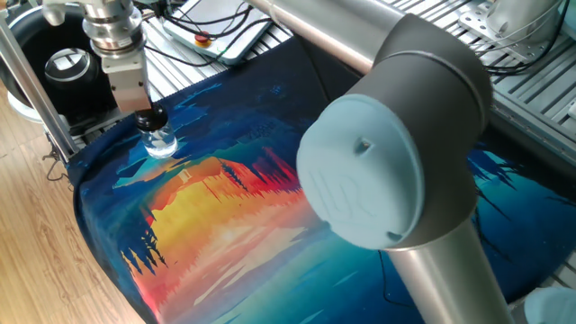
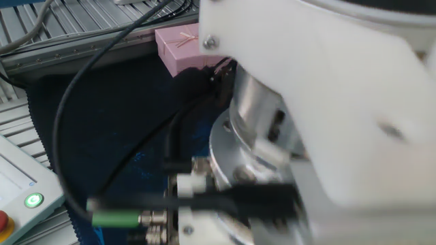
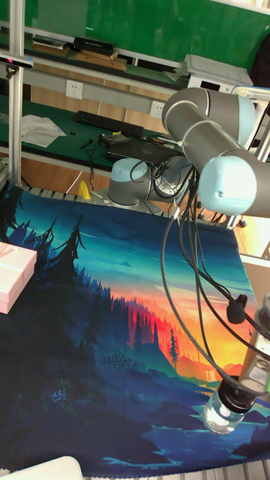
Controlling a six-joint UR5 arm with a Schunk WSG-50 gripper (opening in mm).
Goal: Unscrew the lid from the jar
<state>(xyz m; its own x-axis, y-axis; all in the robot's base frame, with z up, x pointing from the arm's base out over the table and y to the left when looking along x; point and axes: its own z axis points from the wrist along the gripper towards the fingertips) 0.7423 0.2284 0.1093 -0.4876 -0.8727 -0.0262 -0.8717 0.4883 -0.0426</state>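
One fixed view: claw drops straight onto the lid, pinching it. The jar stands upright directly below on the painted mat covering the worktop, near its edge. Twist axis is vertical, in line with the wrist.

Other fixed view: wrist hardware blocks the jar; only the pink box shows.

Tall fixed view: jar sits at the mat's near right corner, lid on top, claw directly above.
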